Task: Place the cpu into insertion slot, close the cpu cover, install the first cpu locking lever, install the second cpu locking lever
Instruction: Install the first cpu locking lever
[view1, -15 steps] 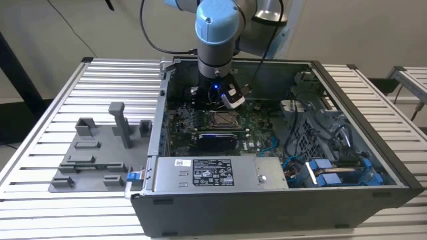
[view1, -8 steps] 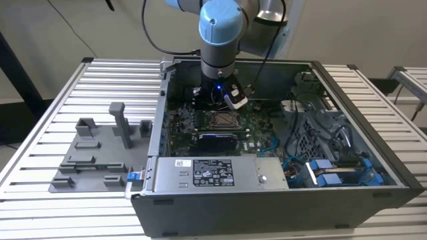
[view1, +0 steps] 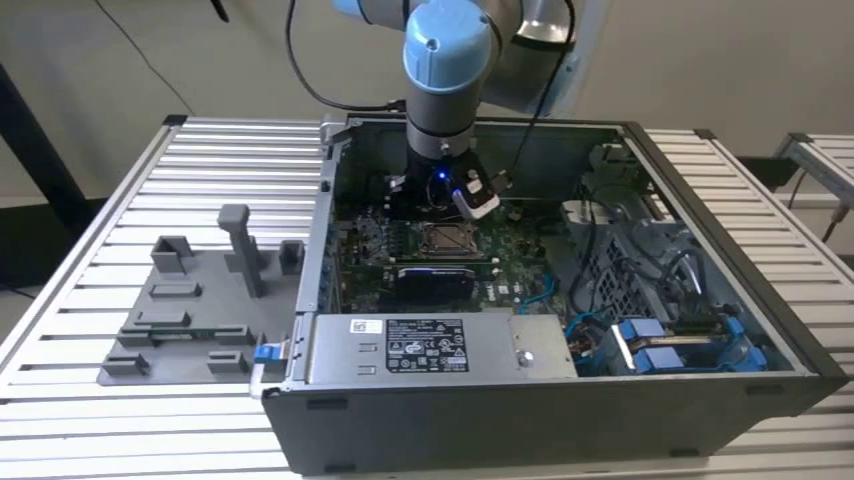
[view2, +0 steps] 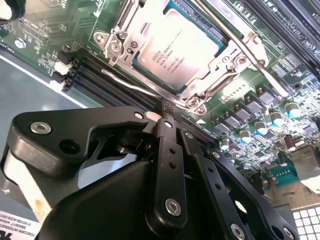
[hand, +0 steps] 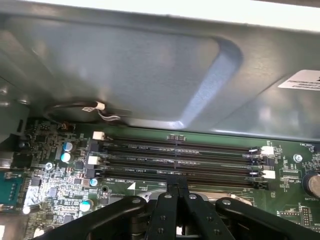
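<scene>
The cpu lies flat in the insertion slot on the green board. Its silvery top shows through the window of the cpu cover, which lies down around it. A thin wire locking lever runs along one side of the socket, and a second lever runs along another side. My gripper is shut with nothing seen between its fingers. Its tips stand at the socket's edge, by the end of the thin wire lever. In the exterior view the gripper hangs just behind the socket.
Black memory slots run beside the socket, under the grey case wall. A grey power supply box sits at the case front, with cables and blue connectors at the exterior view's right. A grey fixture stands on the slatted table.
</scene>
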